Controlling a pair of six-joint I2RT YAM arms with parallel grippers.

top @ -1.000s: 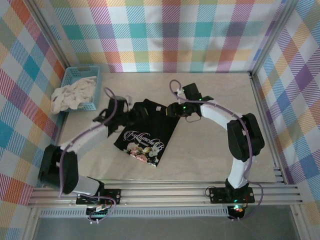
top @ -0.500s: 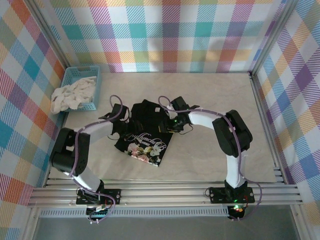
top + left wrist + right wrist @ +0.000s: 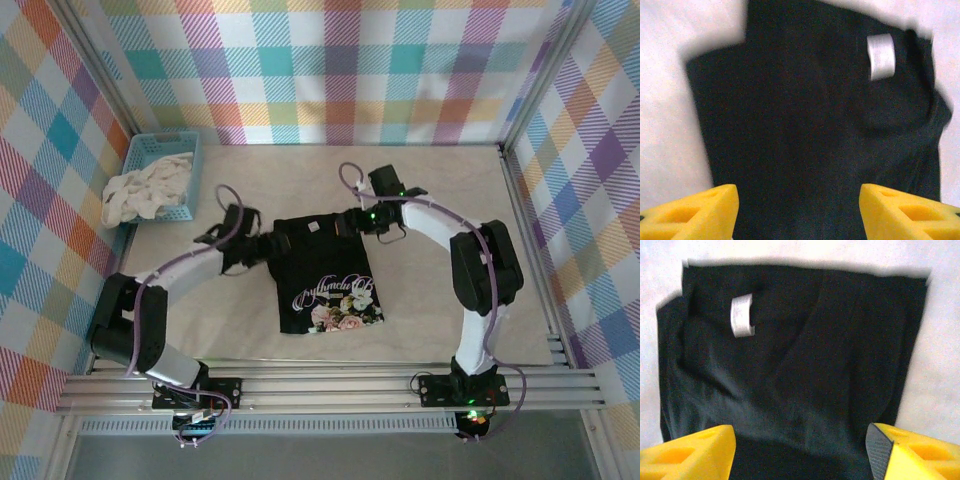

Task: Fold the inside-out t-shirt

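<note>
The inside-out t-shirt (image 3: 322, 262) is laid folded into a narrow black rectangle mid-surface (image 3: 450, 300), with the floral print (image 3: 338, 316) at the near end and a white label (image 3: 880, 56) near the far end. The left gripper (image 3: 798, 200) is by its far-left edge, the right gripper (image 3: 800, 440) by the far-right. Both jaws are spread wide, nothing clamped. A blue basket (image 3: 165, 137) of white cloth (image 3: 145, 190) is seen far-left.
</note>
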